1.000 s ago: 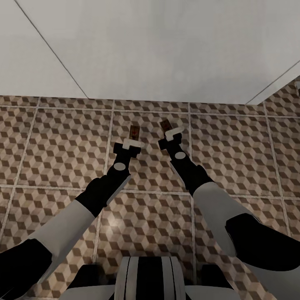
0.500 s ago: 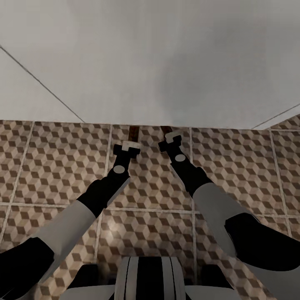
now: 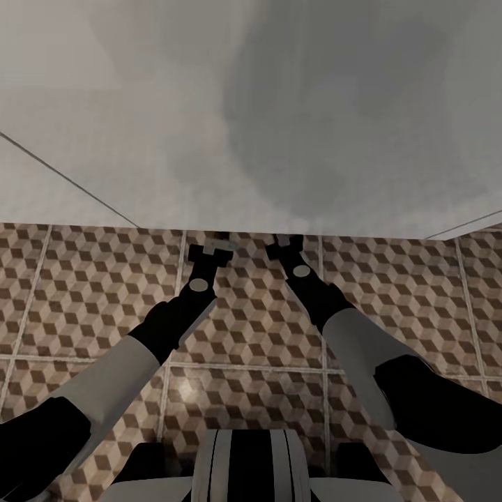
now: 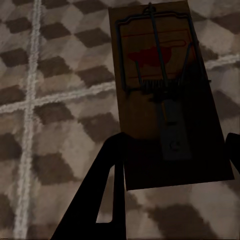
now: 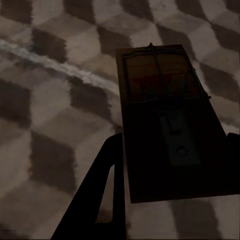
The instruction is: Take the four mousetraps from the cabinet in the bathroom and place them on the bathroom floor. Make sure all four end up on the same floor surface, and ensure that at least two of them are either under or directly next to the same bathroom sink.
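My left gripper [image 3: 210,245] reaches out low over the cube-patterned bathroom floor [image 3: 97,293], its tips at the edge of a broad white body [image 3: 251,104] that overhangs the tiles. It is shut on a dark brown mousetrap [image 4: 162,85] with wire parts and a red mark, held flat just above the tiles. My right gripper [image 3: 286,242] reaches out beside it and is shut on a second mousetrap [image 5: 165,125], which lies in shadow. In the head view both traps are hidden beneath the white edge. The cabinet and the other traps are out of view.
The white body spans the whole upper half of the head view, with thin seams [image 3: 63,178] crossing it; I cannot tell whether it is the vanity. Pale grout lines [image 3: 244,366] divide the floor tiles. My trunk [image 3: 244,467] shows at the bottom.
The whole picture has shifted: the white body now covers more of the view. The two traps, seen past the fingertips a second ago, are now hidden under its edge. Both grips are unchanged.
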Available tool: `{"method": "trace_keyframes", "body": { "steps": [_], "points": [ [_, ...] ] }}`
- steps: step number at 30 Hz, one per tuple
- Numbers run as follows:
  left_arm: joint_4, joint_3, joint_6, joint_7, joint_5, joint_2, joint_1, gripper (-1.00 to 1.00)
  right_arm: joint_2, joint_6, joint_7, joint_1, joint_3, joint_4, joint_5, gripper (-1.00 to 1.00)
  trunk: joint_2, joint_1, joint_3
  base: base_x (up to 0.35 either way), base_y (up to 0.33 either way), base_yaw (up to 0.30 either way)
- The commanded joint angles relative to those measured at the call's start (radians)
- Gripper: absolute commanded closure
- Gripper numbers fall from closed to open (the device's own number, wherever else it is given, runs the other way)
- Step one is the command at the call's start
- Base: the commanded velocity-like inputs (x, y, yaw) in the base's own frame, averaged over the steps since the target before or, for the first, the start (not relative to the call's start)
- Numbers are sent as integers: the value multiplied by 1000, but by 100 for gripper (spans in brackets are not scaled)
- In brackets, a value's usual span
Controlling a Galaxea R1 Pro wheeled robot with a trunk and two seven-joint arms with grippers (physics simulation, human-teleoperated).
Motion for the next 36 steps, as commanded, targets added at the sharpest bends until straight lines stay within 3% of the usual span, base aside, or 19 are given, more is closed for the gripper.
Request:
{"method": "trace_keyframes", "body": {
  "steps": [1, 36],
  "points": [
    [0, -4, 5, 8, 4, 1, -1, 100, 0, -2, -8, -1, 3, 4, 8, 100, 0, 0, 0, 4, 0, 0],
    [11, -6, 3, 16, 5, -6, 0, 100, 0, -6, -8, -1, 3, 36, 9, 100, 0, 0, 0, 0, 0, 0]
  ]
}}
